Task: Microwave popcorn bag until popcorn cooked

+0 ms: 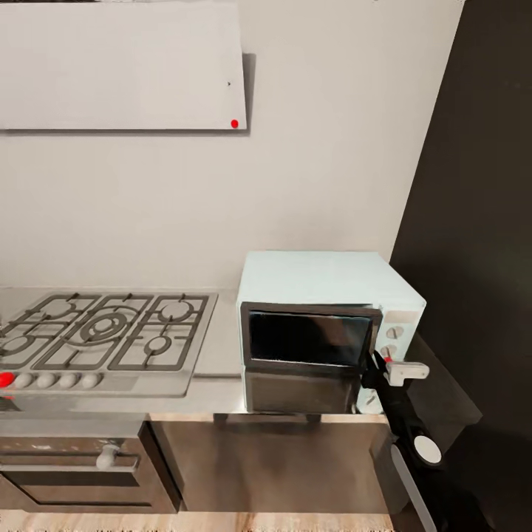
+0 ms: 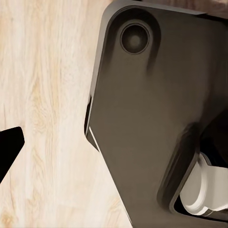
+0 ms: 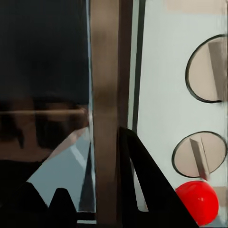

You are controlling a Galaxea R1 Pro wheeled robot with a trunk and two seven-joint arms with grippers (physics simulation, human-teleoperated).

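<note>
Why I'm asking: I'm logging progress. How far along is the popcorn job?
Done: the robot stands at the microwave on the countertop. In hand: the right pincer is at the door's right edge, beside the knobs. Left: heating. The dark glass hides whether the bag is inside.

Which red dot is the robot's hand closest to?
The round red dot on the pale mint-blue microwave's knob panel, right beside the black right gripper. The other red dots sit far off on the white hood and grey hob.
</note>
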